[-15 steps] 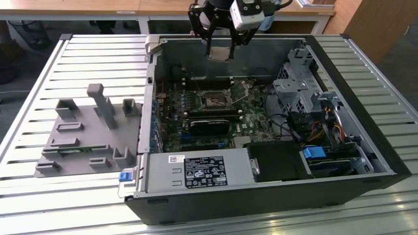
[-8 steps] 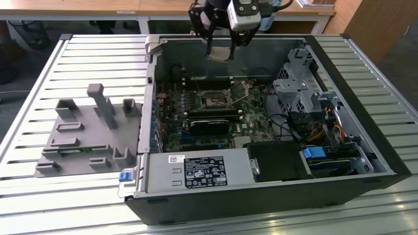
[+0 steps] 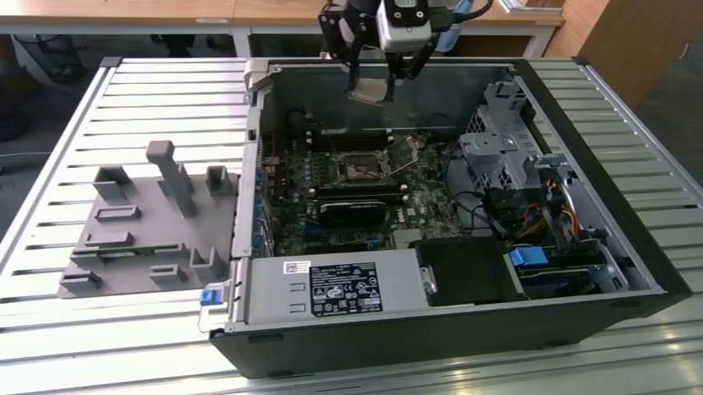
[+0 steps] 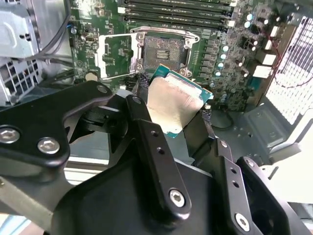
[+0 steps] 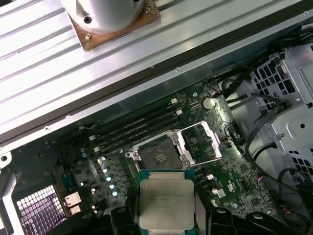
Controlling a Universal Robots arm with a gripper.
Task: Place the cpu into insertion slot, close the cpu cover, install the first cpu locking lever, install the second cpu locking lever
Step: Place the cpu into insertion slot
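My gripper hangs high over the far wall of the open computer case and is shut on the cpu. The cpu is a flat square chip with a silvery top and a greenish rim, gripped by its edges and tilted between the black fingers. Below it on the green board lies the insertion slot, a dark square socket, bare and uncovered. The cpu cover is swung open beside the slot. In the first wrist view the cpu sits short of the slot, with the cover standing open.
The case lies on a slatted metal table. Black memory sticks lie near the slot, and a labelled power supply fills the near side. A drive cage with cables is at the exterior view's right, a grey fixture at its left.
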